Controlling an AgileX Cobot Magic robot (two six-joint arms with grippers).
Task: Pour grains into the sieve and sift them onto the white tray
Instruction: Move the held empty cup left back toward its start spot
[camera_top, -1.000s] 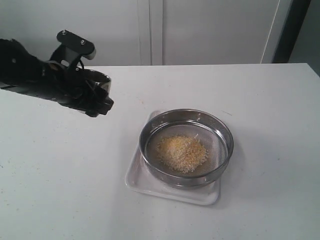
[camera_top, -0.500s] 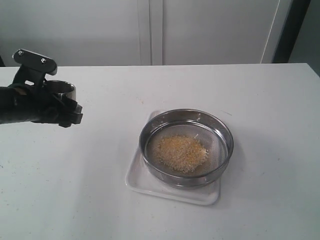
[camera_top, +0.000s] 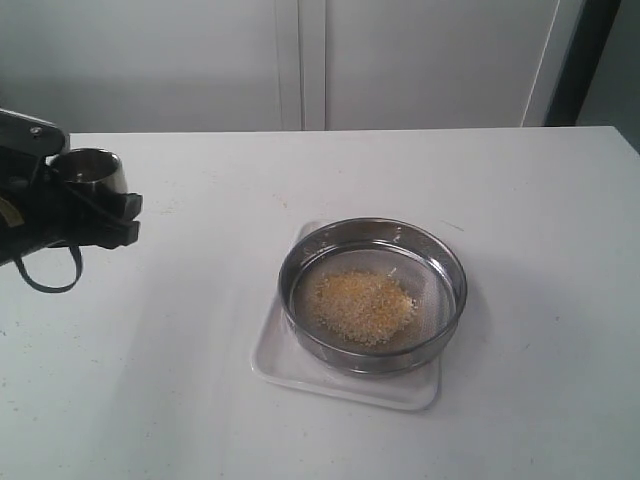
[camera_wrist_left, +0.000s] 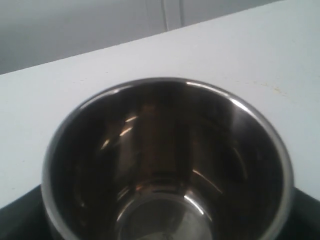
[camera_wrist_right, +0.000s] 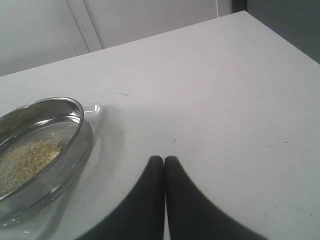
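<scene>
The steel sieve (camera_top: 372, 293) rests on the white tray (camera_top: 285, 372) right of the table's middle. A heap of yellow and whitish grains (camera_top: 362, 305) lies on its mesh. At the far left my left gripper (camera_top: 105, 215) is shut on a small steel cup (camera_top: 88, 171), held upright. The cup (camera_wrist_left: 165, 160) fills the left wrist view and looks empty. My right gripper (camera_wrist_right: 164, 160) is shut with nothing in it, out of the exterior view. In the right wrist view it is over bare table beside the sieve (camera_wrist_right: 42, 150) and a corner of the tray (camera_wrist_right: 95, 111).
The white table (camera_top: 300, 170) carries a few stray specks. A pale wall with panel seams (camera_top: 312, 60) runs behind it, and a dark strip (camera_top: 590, 60) stands at the back right.
My left gripper has carried the cup leftward and down, away from the sieve, turning it upright. The sieve, tray and grains have not moved.
</scene>
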